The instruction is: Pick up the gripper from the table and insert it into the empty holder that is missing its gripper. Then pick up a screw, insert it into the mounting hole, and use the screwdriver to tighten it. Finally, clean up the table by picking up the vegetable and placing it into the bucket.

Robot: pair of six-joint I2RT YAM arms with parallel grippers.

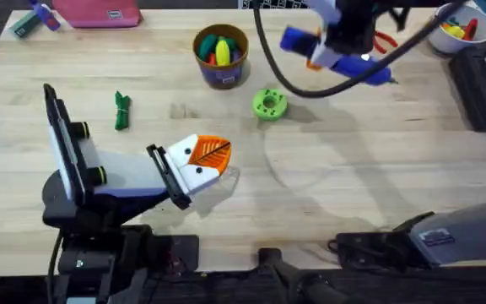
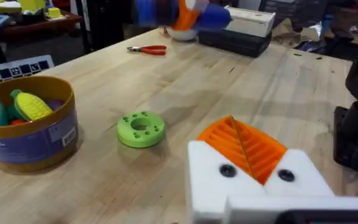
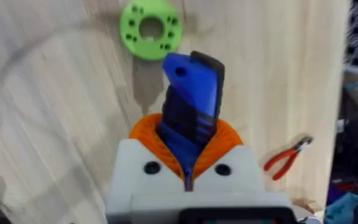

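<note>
the right jaws (image 3: 188, 165) are clamped on the screwdriver (image 3: 191, 102), raised above the desk (image 1: 353, 169) near the green disc (image 1: 269, 104). the left jaws (image 1: 205, 160) are closed, holding nothing, resting low.

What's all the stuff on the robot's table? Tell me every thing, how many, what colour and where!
Bucket: one, brown with a blue label, far middle, toy food inside.
Vegetable: one, dark green, left of the bucket.
Ring: one, bright green with holes, table middle.
Pliers: one, red-handled, far right side.
Bowl: one, white, far right corner, holding toys.
Pouch: one, pink, far left edge.
Screwdriver: one, blue, held in the air.
Left gripper: white and orange, shut, low over the table.
Right gripper: white and orange, clamped on the screwdriver.
</note>
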